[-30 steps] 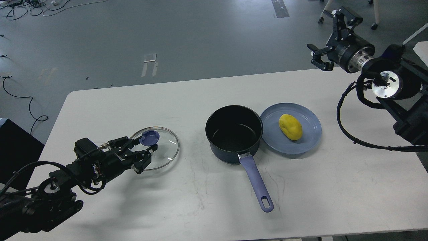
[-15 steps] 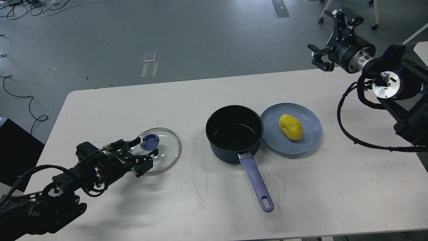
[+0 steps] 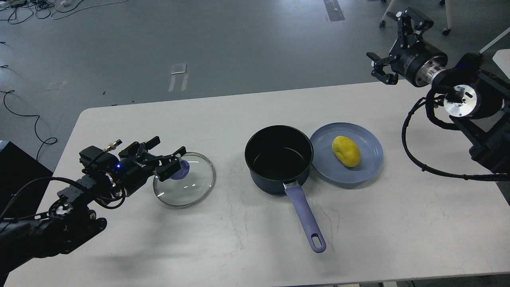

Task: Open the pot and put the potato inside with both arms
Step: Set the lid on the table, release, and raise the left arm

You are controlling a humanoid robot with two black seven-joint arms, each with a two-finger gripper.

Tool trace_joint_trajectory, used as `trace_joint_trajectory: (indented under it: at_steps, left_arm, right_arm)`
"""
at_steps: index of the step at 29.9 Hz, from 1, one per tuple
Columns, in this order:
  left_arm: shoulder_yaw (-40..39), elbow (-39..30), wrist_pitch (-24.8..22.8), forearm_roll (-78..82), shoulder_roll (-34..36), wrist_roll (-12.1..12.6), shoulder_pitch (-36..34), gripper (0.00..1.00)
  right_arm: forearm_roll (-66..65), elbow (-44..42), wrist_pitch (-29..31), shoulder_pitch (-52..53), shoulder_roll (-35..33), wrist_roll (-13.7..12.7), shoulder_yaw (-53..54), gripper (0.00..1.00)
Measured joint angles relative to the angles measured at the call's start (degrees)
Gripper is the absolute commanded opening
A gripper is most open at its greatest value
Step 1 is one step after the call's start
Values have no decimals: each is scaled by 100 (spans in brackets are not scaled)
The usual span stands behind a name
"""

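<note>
The dark pot [image 3: 279,159] stands open in the middle of the white table [image 3: 358,223], its purple handle [image 3: 305,217] pointing toward me. The yellow potato [image 3: 346,151] lies on a blue plate [image 3: 368,167] touching the pot's right side. The glass lid [image 3: 184,180] with a purple knob [image 3: 179,168] lies flat on the table to the left. My left gripper [image 3: 166,154] is open and empty, raised just above and left of the lid's knob. My right gripper [image 3: 392,44] is open and empty, high above the table's far right edge.
Cables lie on the grey floor beyond the table at the far left. A black box [image 3: 16,175] stands left of the table. Chair legs with casters show at the top right.
My left gripper has let go of the lid's knob, drawn back and risen above the lid, which now rests flat on the table. The right arm has hardly moved.
</note>
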Motion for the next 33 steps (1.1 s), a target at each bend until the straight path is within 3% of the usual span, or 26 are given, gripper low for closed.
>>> trace_joint_trajectory:
  at_steps: [10, 13, 20, 22, 28, 30, 33]
  left_arm:
    - [-82, -21, -69, -1023, 259, 0, -949, 98]
    - [-85, -10, -620, -2050, 239, 0, -1250, 98]
    - [-240, 76, -2885, -5019, 33, 1, -1903, 98]
    - [-483, 76, -3272, -5683, -124, 191, -1979, 98]
    - [-1392, 36, -3664, -6777, -521, 1430, -1953, 98]
    - [-1635, 33, -3790, -6975, -637, 1810, -1858, 98]
    - [-2039, 28, -4005, -7308, -763, 2116, -1714, 98]
  right_arm:
    - [0, 0, 6, -1, 0, 6, -1, 100]
    - [-38, 35, 33, -1, -1, 13, -32, 100]
    - [-155, 167, 71, 166, -68, 33, -430, 100]
    - [-373, 228, 72, 229, -194, 49, -604, 100]
    - [-1773, 660, 106, 487, -795, 329, -1464, 100]
    - [-2674, 818, 196, 597, -1115, 556, -1958, 100]
    - [-4204, 903, 295, 749, -1465, 1048, -2768, 100]
